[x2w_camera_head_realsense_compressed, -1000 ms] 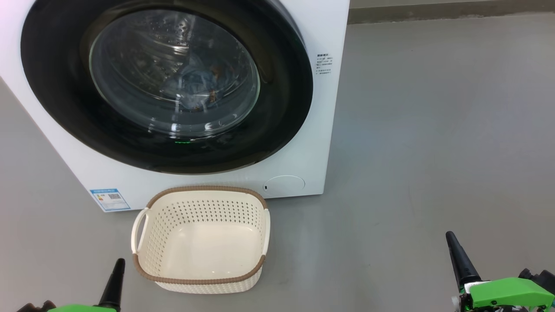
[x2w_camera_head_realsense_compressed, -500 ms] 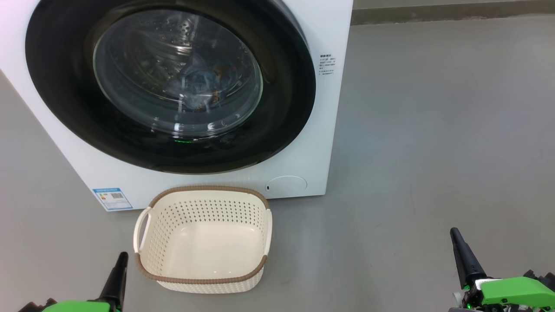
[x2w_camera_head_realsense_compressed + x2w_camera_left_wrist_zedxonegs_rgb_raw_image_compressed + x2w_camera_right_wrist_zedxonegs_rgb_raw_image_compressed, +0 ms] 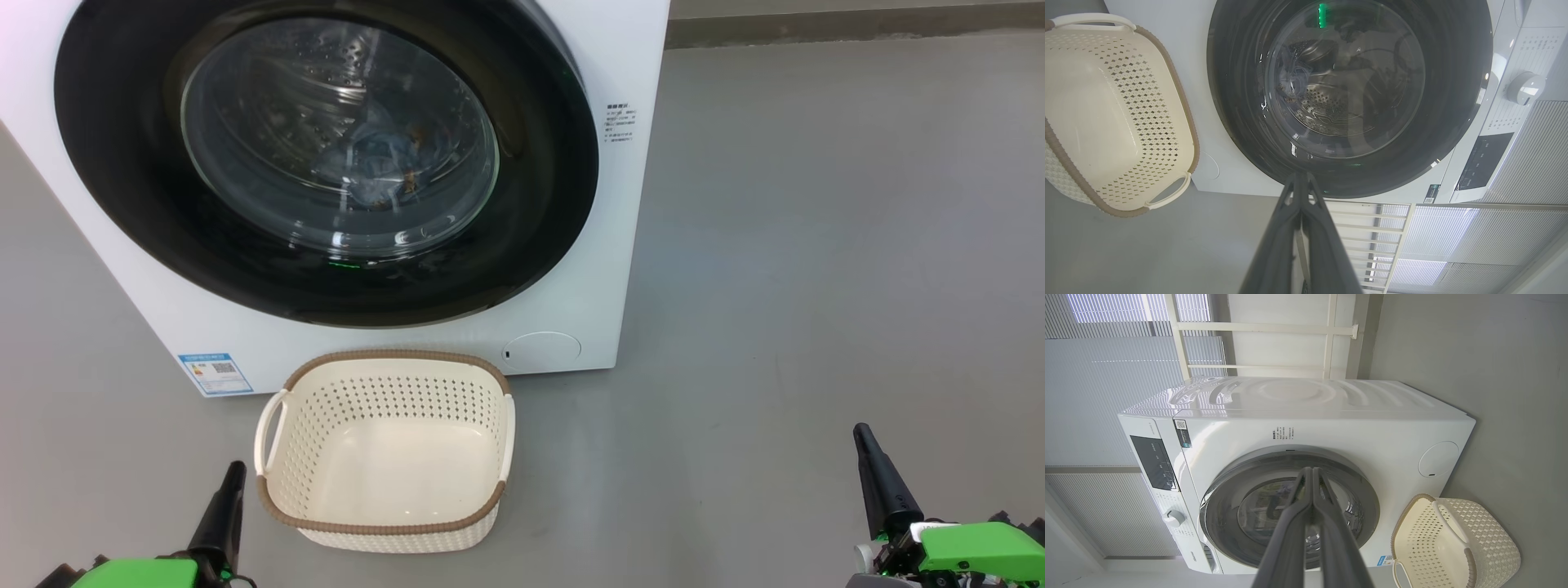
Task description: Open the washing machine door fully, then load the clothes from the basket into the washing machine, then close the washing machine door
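2 closed hands (image 3: 235, 472) (image 3: 862, 433), 1 basket (image 3: 392, 400), 1 door (image 3: 122, 171)

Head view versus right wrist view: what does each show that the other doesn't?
Head view: the shut left gripper at lower left, and light blue clothes behind the porthole glass. Right wrist view: the dark control panel, dial and top of the washing machine. Both: the closed washing machine door, the empty basket, the round flap and the shut right gripper.
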